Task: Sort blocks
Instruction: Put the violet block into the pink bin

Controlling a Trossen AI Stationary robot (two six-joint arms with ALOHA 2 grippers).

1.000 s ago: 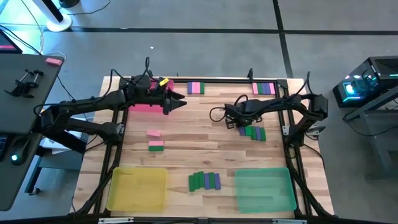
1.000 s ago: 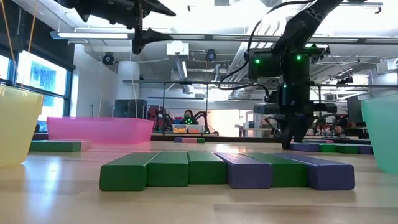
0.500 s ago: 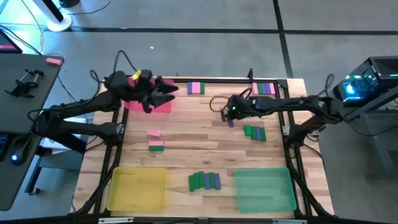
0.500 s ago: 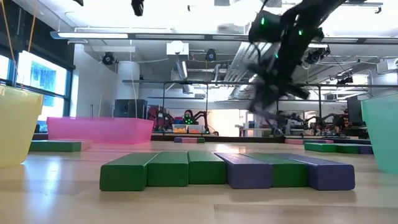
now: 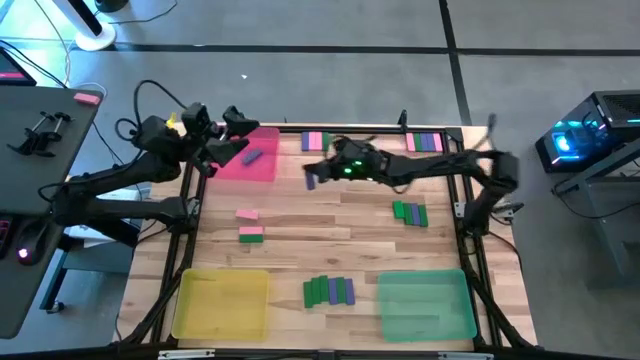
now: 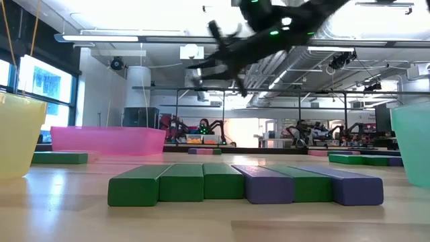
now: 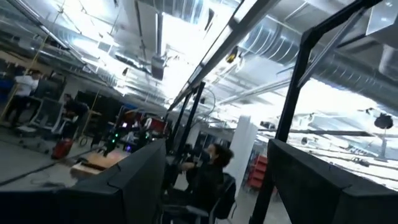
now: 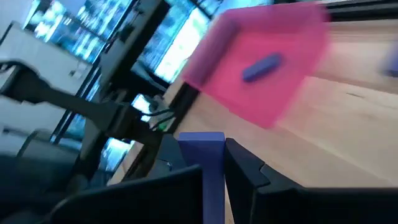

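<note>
Looking from the near edge of the table [image 5: 300, 230], we saw a yellow tray [image 5: 221, 303] and a green tray [image 5: 425, 305] at its two near corners, with a tight row of green and purple blocks [image 5: 329, 291] lying between them. Farther in, a pink block [image 5: 248, 214] and a green block [image 5: 251, 234] lay left of centre, and a green cluster [image 5: 410, 213] lay on the right. Beyond these, the right gripper [image 5: 312, 177] hung above the boards, its fingers clamped on a purple block [image 8: 202, 163]. At the far left stood the pink tray [image 5: 250, 160], one purple block [image 5: 251, 156] lying inside it. The left gripper [image 5: 236, 143] hovered beside that tray's outer edge, fingers spread wide and holding nothing. More blocks [image 5: 314, 141] lined the far edge.
</note>
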